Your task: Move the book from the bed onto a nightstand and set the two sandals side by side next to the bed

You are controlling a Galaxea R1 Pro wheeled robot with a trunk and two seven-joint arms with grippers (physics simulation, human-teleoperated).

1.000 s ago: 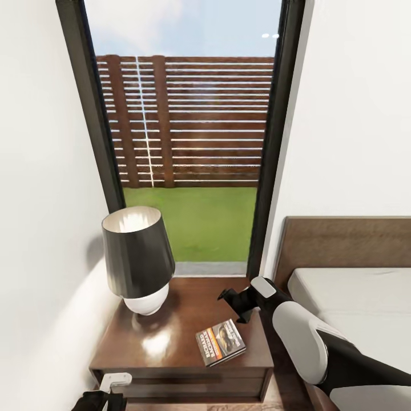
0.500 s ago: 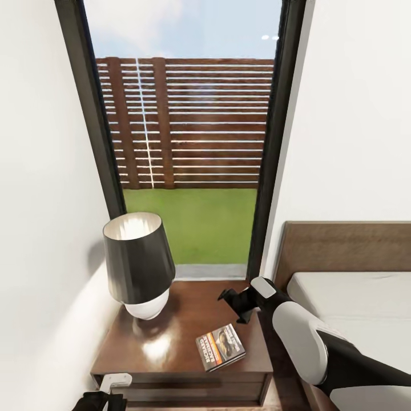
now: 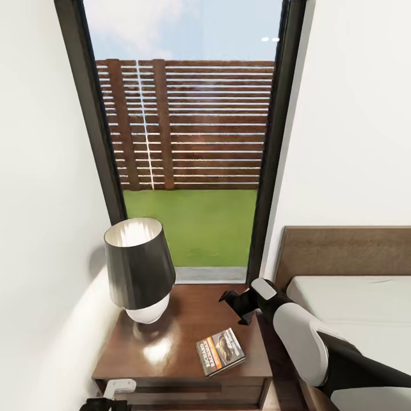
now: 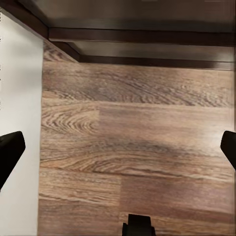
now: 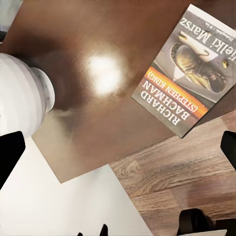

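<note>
The book (image 3: 220,351) lies flat on the nightstand (image 3: 171,319), near its front right corner, with the dark cover and orange band facing up. In the right wrist view the book (image 5: 189,73) rests free on the glossy nightstand top (image 5: 98,59). My right gripper (image 3: 236,304) hovers open just above and behind the book, nothing between its fingertips (image 5: 10,152). My left gripper (image 3: 109,398) hangs low in front of the nightstand, open (image 4: 118,150) over bare floor. The bed (image 3: 354,308) stands to the right. The sandals are out of view.
A black-shaded lamp (image 3: 140,268) with a white base (image 5: 22,98) takes the nightstand's back left. A white wall closes the left side, and a tall dark-framed window (image 3: 188,142) stands behind. Wood-plank floor (image 4: 137,147) runs under the nightstand.
The whole head view has slid down slightly, so the camera moved. The book stays put on the nightstand and both grippers hold their places.
</note>
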